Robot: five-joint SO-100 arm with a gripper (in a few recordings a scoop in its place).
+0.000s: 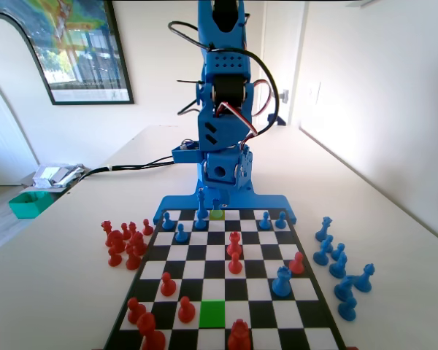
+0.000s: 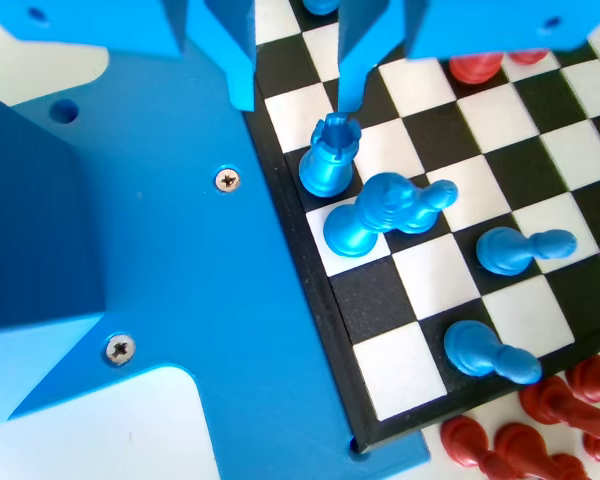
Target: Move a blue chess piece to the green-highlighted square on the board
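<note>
Gripper (image 2: pixel 295 100): we see its jaws spread, low over the board's (image 2: pixel 420 270) edge row.
Nearest piece: a blue rook (image 2: pixel 330 157) just below the jaw tips.
Green-highlighted square (image 1: pixel 212 313): bare, well apart.

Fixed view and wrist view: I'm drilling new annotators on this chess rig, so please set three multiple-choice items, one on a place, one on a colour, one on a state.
1. In the fixed view, where is the green-highlighted square?
A. at the near end of the board, away from the blue arm
B. right at the arm's foot
C. on the table beside the board

2. What colour are the pieces standing off the board at the fixed view's left?
A. blue
B. red
C. white

3. How is the gripper in the wrist view?
A. shut on a red piece
B. open and low, with a castle-topped blue piece just below its tips
C. raised high over bare table

Answers:
1 A, it lies among the rows nearest the camera.
2 B, that whole cluster is red.
3 B, the jaws stand apart and grip nothing.
</note>
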